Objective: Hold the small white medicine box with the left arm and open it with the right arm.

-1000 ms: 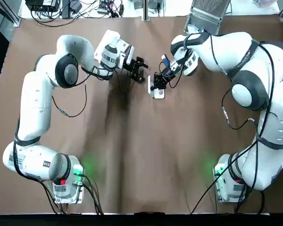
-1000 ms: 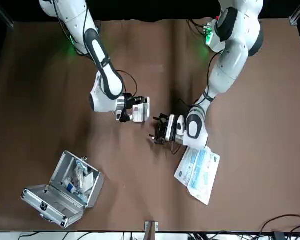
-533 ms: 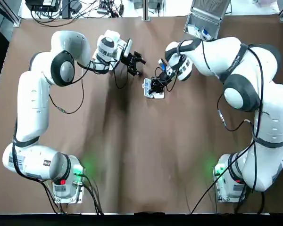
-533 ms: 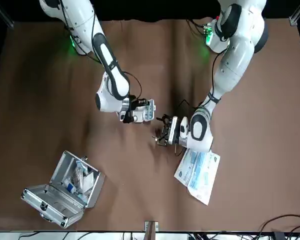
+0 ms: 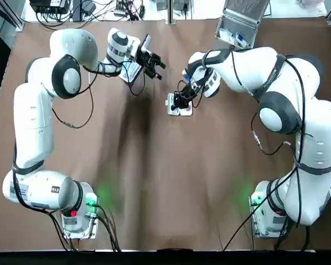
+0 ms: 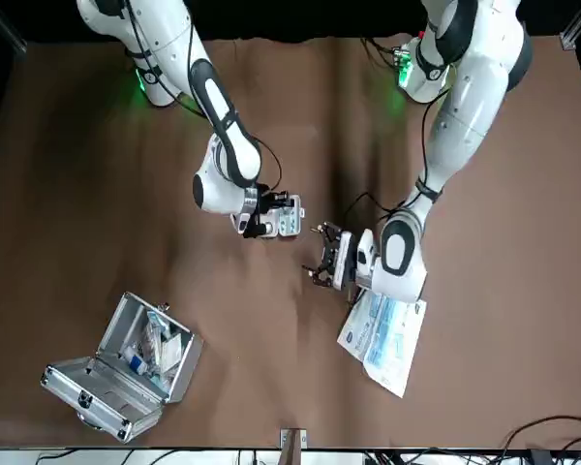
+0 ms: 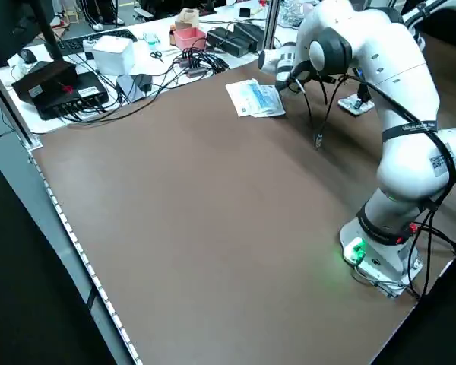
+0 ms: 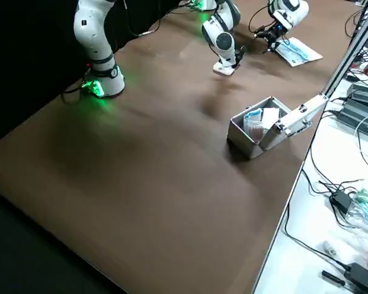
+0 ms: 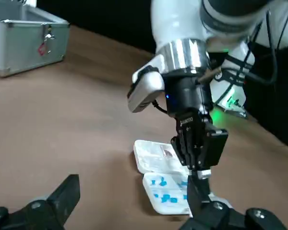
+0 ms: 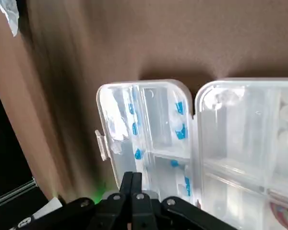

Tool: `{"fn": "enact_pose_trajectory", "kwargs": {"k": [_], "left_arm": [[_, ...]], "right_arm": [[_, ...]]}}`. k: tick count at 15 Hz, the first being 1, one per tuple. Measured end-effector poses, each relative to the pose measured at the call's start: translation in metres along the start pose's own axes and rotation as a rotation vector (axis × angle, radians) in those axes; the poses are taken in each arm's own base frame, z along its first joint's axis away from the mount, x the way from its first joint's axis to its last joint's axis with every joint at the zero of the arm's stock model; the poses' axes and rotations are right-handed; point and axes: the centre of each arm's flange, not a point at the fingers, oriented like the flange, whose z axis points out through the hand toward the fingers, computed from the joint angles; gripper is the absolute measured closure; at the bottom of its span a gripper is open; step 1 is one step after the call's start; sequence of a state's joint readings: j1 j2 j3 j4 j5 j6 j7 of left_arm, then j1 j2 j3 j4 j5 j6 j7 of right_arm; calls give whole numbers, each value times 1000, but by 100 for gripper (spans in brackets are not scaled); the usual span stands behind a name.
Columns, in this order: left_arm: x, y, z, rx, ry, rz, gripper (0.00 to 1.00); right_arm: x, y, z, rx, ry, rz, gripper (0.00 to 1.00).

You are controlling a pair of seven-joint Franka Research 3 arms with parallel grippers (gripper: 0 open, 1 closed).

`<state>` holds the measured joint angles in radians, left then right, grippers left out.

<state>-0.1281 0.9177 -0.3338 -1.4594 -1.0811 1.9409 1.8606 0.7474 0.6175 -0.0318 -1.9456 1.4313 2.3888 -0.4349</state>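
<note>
Small white plastic medicine box (image 9: 158, 187) lies open, centre-far on brown counter (image 5: 154, 182). Right pincer (image 9: 199, 175), fingers together, holds it by the edge; left pincer (image 5: 156, 63), spread, stands apart leftward. Opening apparently complete; next, lift clear.

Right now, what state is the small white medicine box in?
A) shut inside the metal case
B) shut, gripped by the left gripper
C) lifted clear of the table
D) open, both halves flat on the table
D: the medicine box lies spread open on the table, its edge held in the right gripper; the left gripper hangs open, apart from it.
</note>
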Motion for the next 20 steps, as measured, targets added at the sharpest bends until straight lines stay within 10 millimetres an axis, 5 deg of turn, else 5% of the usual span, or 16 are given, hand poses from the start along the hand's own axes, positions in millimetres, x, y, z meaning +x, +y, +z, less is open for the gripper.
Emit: {"fn": "enact_pose_trajectory", "kwargs": {"k": [12,20], "left_arm": [[44,9,-110,107,-74,-422,1],[59,22,-172,261,-149,-966,1]], "right_arm": [[-4,1,11,-33,21,-17,99],[-3,1,12,-33,21,-18,99]]}}
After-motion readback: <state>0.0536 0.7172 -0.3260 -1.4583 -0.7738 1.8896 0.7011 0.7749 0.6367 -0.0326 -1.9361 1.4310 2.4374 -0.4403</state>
